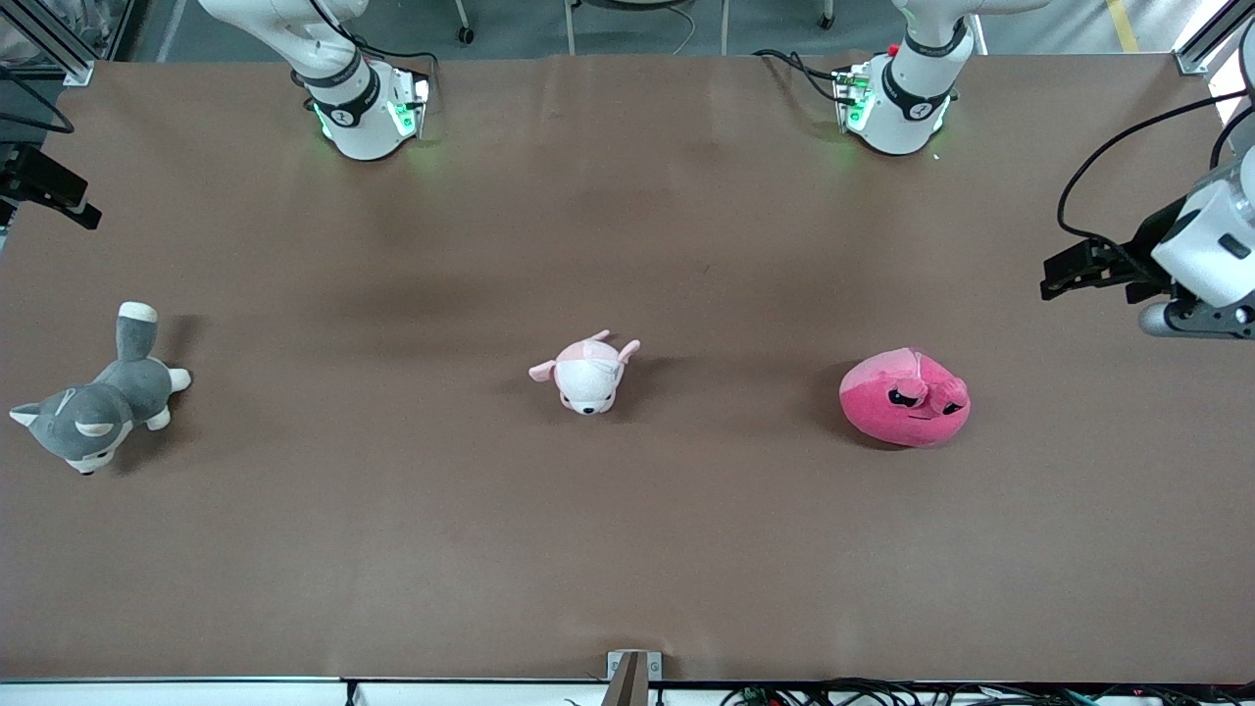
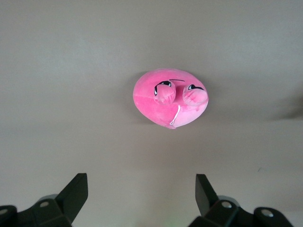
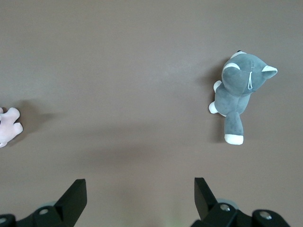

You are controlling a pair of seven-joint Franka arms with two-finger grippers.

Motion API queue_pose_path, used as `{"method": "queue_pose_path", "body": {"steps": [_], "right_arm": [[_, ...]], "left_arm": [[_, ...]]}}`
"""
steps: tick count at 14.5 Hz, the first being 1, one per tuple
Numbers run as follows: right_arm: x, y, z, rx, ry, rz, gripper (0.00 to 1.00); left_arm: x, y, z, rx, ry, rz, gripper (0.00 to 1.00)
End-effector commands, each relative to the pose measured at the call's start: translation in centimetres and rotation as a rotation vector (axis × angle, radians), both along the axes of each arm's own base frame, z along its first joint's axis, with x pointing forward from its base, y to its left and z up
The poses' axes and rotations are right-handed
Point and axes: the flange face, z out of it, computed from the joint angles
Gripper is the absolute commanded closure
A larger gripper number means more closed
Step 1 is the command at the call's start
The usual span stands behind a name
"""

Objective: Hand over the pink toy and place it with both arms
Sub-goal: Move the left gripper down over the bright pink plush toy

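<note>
The pink toy (image 1: pixel 904 398), a round hot-pink plush with black droopy eyes, lies on the brown table toward the left arm's end. It also shows in the left wrist view (image 2: pixel 169 102). My left gripper (image 1: pixel 1057 274) hangs in the air over the table's left-arm end, apart from the toy. It is open and empty in the left wrist view (image 2: pixel 142 176). My right gripper (image 3: pixel 139 180) is open and empty, high over the table's right-arm end. In the front view it shows only as a black part (image 1: pixel 51 188) at the edge.
A small pale pink-and-white puppy plush (image 1: pixel 588 374) lies at the table's middle. A grey-and-white husky plush (image 1: pixel 96 406) lies toward the right arm's end and shows in the right wrist view (image 3: pixel 239 92). The two arm bases (image 1: pixel 365 108) stand along the table's edge.
</note>
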Motion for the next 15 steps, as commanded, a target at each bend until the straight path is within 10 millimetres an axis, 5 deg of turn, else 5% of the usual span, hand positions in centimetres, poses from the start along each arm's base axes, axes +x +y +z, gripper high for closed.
{"method": "queue_pose_path", "body": {"steps": [1,6,15], "right_arm": [[-0.4,0.2,0.5,0.004,-0.008,0.003,0.0],[-0.4,0.1,0.4,0.005,-0.005,0.003,0.0],[-0.4,0.1,0.4,0.005,-0.005,0.004,0.0]], "left_arm": [[1.0,0.6,-1.5,-0.009,0.034,0.009,0.0],[3.4,1.2,-10.8,-0.012,0.174,0.023,0.0],[5.9,-0.2,-18.9,-0.013,0.157,0.039,0.0]]}}
